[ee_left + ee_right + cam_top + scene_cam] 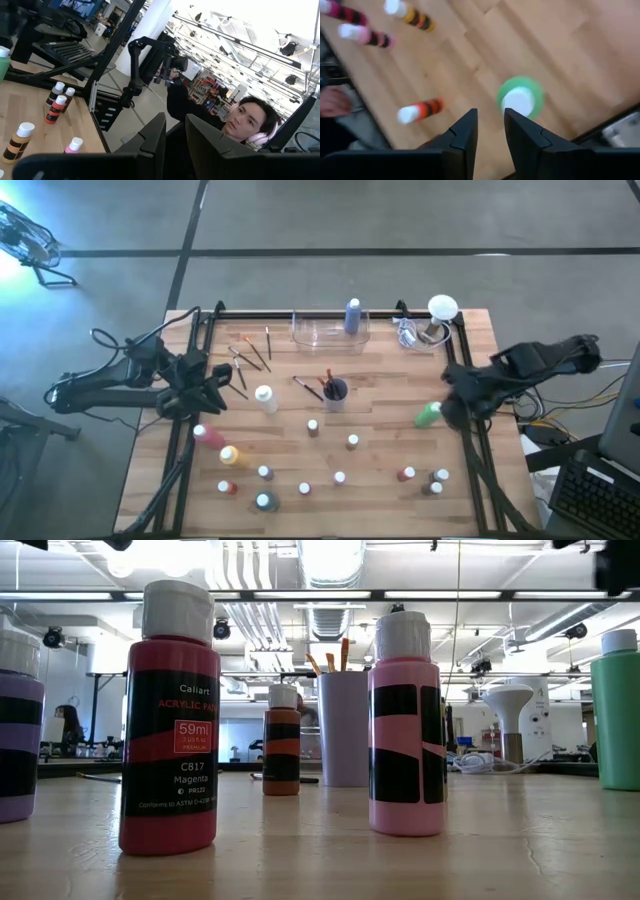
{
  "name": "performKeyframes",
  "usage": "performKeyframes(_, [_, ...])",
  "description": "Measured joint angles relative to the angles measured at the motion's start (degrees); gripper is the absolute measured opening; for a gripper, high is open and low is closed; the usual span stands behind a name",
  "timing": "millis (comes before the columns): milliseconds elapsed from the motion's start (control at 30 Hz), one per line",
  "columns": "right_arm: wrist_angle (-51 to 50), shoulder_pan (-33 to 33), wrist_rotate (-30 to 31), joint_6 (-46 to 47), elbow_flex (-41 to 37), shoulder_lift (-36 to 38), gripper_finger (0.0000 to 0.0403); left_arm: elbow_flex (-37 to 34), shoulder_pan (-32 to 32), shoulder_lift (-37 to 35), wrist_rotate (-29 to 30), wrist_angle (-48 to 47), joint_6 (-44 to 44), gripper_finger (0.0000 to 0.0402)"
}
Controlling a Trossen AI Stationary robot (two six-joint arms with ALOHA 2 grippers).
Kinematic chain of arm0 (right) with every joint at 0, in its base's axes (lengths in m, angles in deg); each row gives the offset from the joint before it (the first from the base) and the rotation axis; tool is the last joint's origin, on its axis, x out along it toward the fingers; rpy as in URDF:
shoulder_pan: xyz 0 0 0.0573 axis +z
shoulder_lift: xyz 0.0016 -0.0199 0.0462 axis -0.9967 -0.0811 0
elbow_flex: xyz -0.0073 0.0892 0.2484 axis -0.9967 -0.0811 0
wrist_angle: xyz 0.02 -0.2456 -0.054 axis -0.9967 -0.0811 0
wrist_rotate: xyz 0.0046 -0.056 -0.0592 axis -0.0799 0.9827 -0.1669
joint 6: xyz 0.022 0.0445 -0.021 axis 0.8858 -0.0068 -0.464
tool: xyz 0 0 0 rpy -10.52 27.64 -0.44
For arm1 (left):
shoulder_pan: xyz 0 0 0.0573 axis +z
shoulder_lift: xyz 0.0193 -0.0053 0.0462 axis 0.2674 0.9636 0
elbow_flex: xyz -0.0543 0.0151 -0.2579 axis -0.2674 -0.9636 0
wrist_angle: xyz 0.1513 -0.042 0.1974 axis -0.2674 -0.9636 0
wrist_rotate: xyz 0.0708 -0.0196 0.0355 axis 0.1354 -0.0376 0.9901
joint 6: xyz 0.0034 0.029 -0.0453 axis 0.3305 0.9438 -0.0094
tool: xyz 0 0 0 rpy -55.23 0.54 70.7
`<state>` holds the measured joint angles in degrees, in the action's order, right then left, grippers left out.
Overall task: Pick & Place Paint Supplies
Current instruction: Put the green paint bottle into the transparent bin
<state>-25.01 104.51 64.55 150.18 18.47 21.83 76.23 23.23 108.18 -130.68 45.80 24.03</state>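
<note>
High view. The wooden bench [380, 395] carries the paint supplies. A tall green bottle [429, 414] stands near the right edge, just beside the right claw [452, 412]. The left claw [205, 385] waits at the left side, near loose paintbrushes [250, 358]. A tall white bottle [265, 398] stands beside it, with pink [208, 434] and yellow bottles [231, 455] standing nearer the front. Small bottles [340, 478] are scattered across the front half. A dark cup [335, 391] holds brushes at the centre; a clear tray [330, 332] at the back holds a blue bottle [352, 315].

Low view. A magenta bottle [169, 720] and a pink bottle [406, 725] stand upright in front, an orange bottle [282, 740] and the cup [344, 727] behind them, and the green bottle [616, 710] at the right edge.

Left wrist view. The left claw [175, 131] stands nearly closed with a narrow gap, gripping nothing; small bottles [58, 105] stand beyond it, and a person [235, 120] sits past the bench.

Right wrist view. The right claw [490, 127] stands narrowly parted and empty; the green bottle [520, 97] lies just beyond its fingertips, apart from them.
</note>
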Motion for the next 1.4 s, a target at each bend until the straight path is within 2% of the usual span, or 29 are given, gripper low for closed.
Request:
performKeyframes(233, [1.22, 18.26, 6.52, 18.49, -0.04, 0.03, 0.0063, 0.0, 0.0, 0.01, 0.0, 0.0, 0.02, 0.0081])
performKeyframes(433, [2.08, 32.18, 16.05, 28.33, -0.27, -4.68, 0.0047, -0.01, -0.01, 0.01, 0.0, 0.0, 0.02, 0.0081])
performKeyframes(600, [1.81, 40.39, 20.68, 35.29, -1.76, -10.79, 0.0038, -0.01, 0.0, 0.0, 0.0, 0.0, 0.0, 0.0081])
performKeyframes(767, [1.1, 44.74, 20.95, 42.1, -2.36, -16.36, 0.0034, -0.01, -0.01, 0.0, 0.01, 0.01, 0.01, 0.0081])
performKeyframes(933, [-4.01, 47.81, 24.04, 52.44, -2.51, -20.69, 0.0044, 0.0, 0.0, 0.0, 0.01, 0.0, 0.0, 0.0081])
performKeyframes(1100, [-8.43, 49.65, 30.14, 59.48, -2.96, -24.48, 0.0079, 0.0, -0.01, 0.01, 0.02, 0.0, 0.01, 0.0081])
performKeyframes(1400, [-9.96, 49.57, 34.8, 61.14, -5.63, -25.76, 0.0159, 0.0, 0.0, 0.01, 0.02, 0.0, 0.02, 0.0081])
